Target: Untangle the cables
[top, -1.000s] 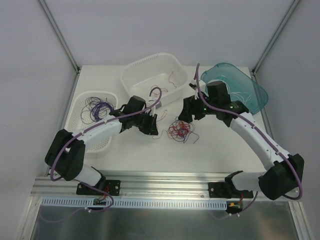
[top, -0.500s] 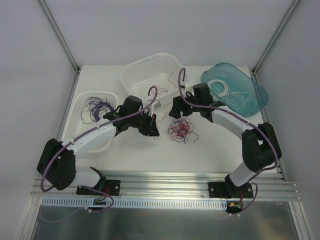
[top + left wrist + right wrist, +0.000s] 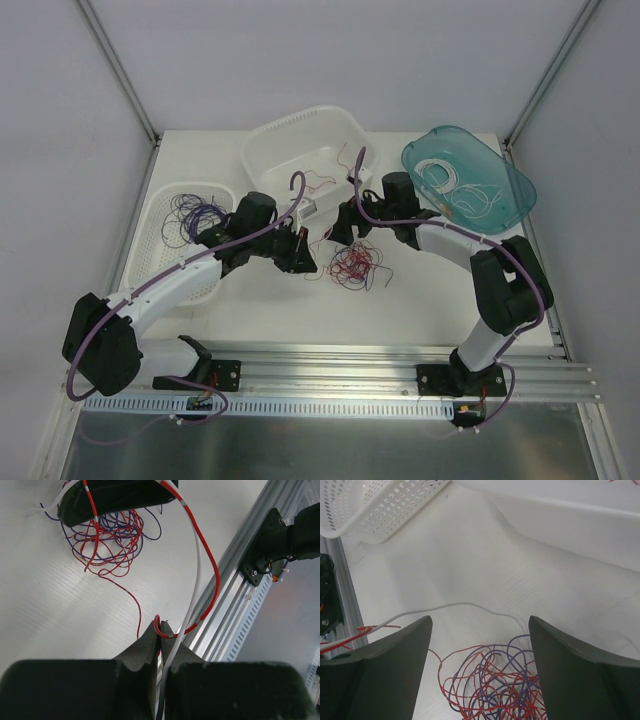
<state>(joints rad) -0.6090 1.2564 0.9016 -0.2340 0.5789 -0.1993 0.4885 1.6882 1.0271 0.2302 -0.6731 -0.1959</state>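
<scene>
White bench carries three sorting bins, seemingly one per colour: a white tub at 12 o'clock with red strands, a teal tub at 2 with white, and a perforated basket at 9 with purple. One red-and-purple knot of cables lies at centre. The left claw pinches one red and one white strand, apparently to draw them free. The right claw hangs spread just above the knot.

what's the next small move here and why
Probably lower the open right gripper onto the red and purple tangle and pinch it: the left gripper is shut on a red wire and a white wire, so anchoring the tangle should let them pull free.
</scene>
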